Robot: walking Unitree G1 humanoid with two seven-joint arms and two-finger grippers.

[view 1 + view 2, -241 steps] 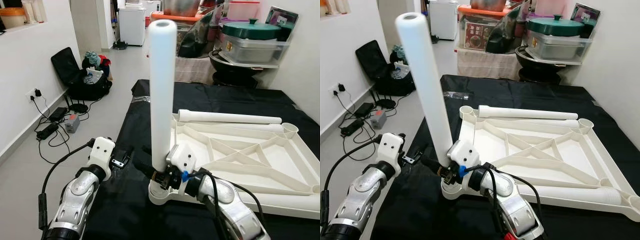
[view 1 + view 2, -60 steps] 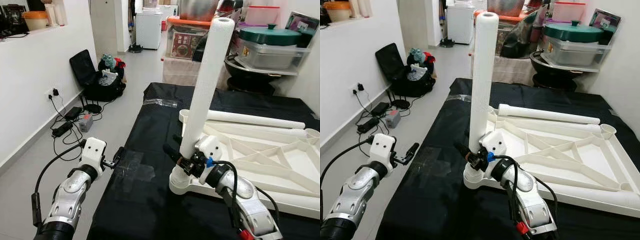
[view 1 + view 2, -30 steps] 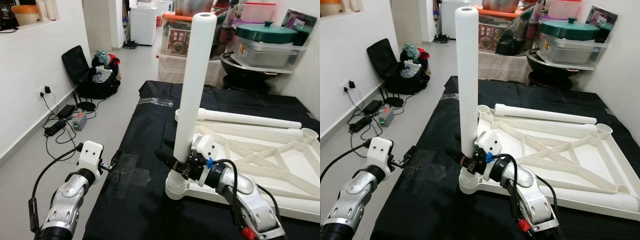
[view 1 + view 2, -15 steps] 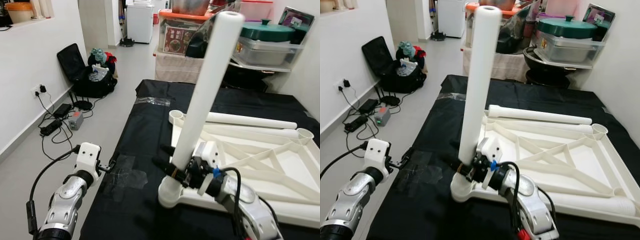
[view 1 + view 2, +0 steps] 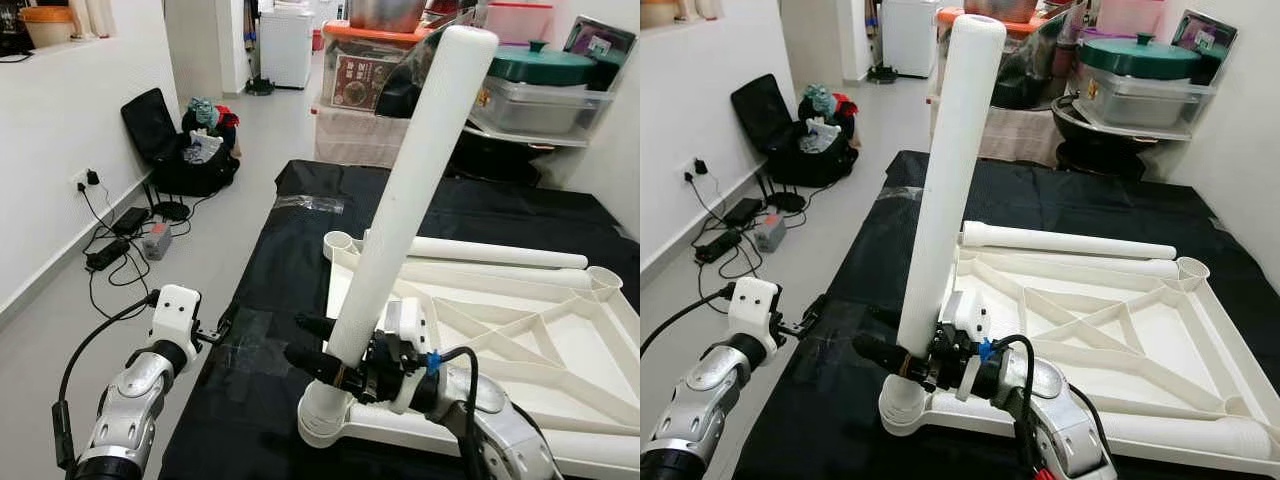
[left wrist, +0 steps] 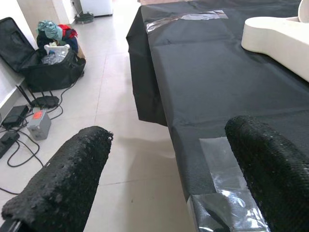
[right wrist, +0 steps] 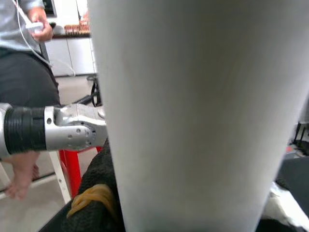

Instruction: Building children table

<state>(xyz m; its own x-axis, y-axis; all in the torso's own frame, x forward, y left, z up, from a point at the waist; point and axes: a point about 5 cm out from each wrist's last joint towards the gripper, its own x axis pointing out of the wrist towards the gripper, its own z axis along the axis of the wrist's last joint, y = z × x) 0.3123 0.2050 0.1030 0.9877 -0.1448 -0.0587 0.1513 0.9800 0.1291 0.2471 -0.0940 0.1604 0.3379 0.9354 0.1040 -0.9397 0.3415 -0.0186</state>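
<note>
One leg in hand: the right end effector (image 5: 312,364) is clamped on the lower part of a white table leg (image 5: 410,190), just above the near-left corner socket (image 5: 322,419) of the white table frame (image 5: 560,340).
Leg axis: long axis near upright, tilted; top end leans away from the robot and toward its right, bottom end at the socket. Whether it is seated in the socket cannot be told.
Frame position: lies upside down on the black-covered tabletop (image 5: 290,250), ribs facing up, corner sockets open upward.
Spare legs: two white tubes (image 5: 1070,241) lie flat along the far edge of the frame, long axes running left to right.
Left end effector (image 5: 224,324): fingers spread apart and empty, held beside the left edge of the tabletop, well apart from the leg.
Left wrist view: black fingers (image 6: 63,183) apart over the floor and tabletop edge; clear tape patch (image 6: 227,193) on the black cover; frame corner (image 6: 280,38) beyond.
Right wrist view: leg surface (image 7: 193,111) close up; behind it a silver arm segment (image 7: 58,128), a red stool leg (image 7: 72,169) and a seated person (image 7: 24,63).
Surroundings: open black suitcase (image 5: 170,150) and cables (image 5: 110,250) on the floor at left; stacked storage boxes (image 5: 530,90) behind the tabletop.
</note>
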